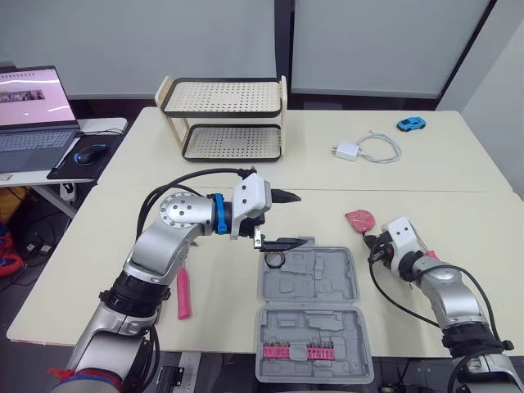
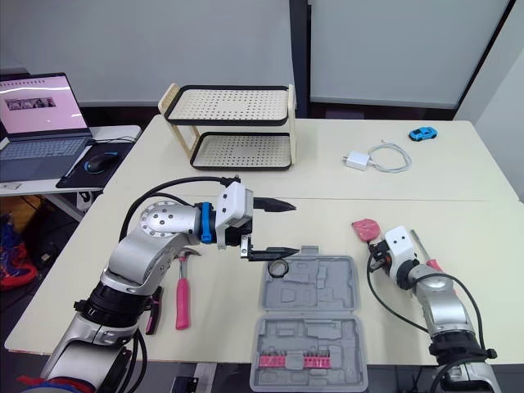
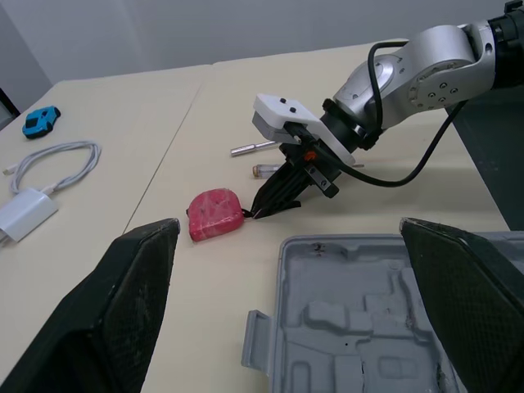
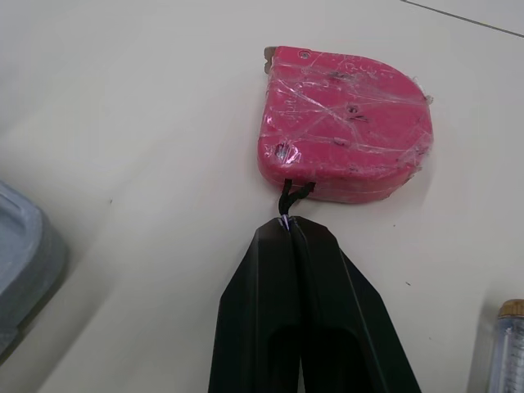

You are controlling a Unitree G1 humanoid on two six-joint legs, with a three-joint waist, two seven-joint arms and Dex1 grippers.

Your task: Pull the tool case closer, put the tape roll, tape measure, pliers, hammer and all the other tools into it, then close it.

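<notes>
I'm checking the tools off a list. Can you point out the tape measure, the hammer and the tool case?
tape measure [image 4: 344,123], right wrist view, middle of its pink body.
hammer [image 2: 182,301], right eye view, on its pink handle.
tool case [image 1: 311,282], left eye view, bare tray of its far half.

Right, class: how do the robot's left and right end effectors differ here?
The left end effector is open, fingers wide apart; the right end effector is shut, pinching the tape measure's cord. The left hangs over the case's far edge; the right is low, beside the case. Both have black fingers.
</notes>
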